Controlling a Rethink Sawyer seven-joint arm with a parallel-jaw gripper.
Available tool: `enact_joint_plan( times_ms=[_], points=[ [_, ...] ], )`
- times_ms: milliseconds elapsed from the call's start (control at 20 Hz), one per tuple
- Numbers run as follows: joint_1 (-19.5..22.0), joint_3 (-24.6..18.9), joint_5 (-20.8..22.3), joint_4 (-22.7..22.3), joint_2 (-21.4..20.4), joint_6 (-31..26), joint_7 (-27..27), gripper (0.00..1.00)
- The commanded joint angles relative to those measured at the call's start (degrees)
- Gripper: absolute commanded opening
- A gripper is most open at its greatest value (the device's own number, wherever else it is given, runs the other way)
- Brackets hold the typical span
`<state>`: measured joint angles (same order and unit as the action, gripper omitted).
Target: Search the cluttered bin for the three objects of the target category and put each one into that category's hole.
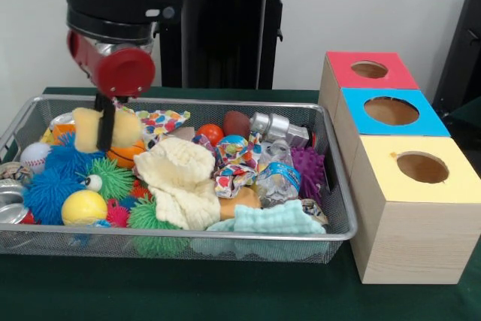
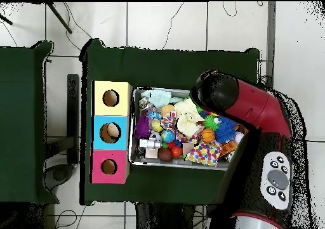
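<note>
The front view sits low and close across the tabletop (image 1: 225, 298), facing the robot's pedestal (image 1: 222, 28) at the far side; the arm (image 1: 113, 50) drops in from the top left. The overhead view looks straight down from high up, taking in the whole tabletop (image 2: 171, 65) and surrounding floor (image 2: 159, 23), with the arm (image 2: 254, 112) entering from the bottom right. Both views share the wire bin (image 1: 188, 242) (image 2: 178, 165) and the row of three boxes (image 1: 409, 186) (image 2: 111, 132), turned half round between them.
</note>
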<state>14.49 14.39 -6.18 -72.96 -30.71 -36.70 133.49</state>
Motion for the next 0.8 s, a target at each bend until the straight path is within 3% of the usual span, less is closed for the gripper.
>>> enact_joint_plan(
  times_ms=[50, 450, 800],
  points=[
    [3.3, -15.3, 9.7, -16.7, -7.8, 0.5, -27.6, 0.0],
    [6.3, -25.3, 15.5, -29.4, -13.2, 1.7, -30.7, 0.0],
    [5.5, -27.7, 18.9, -34.7, -16.3, 5.0, -24.2, 0.0]
  ],
)
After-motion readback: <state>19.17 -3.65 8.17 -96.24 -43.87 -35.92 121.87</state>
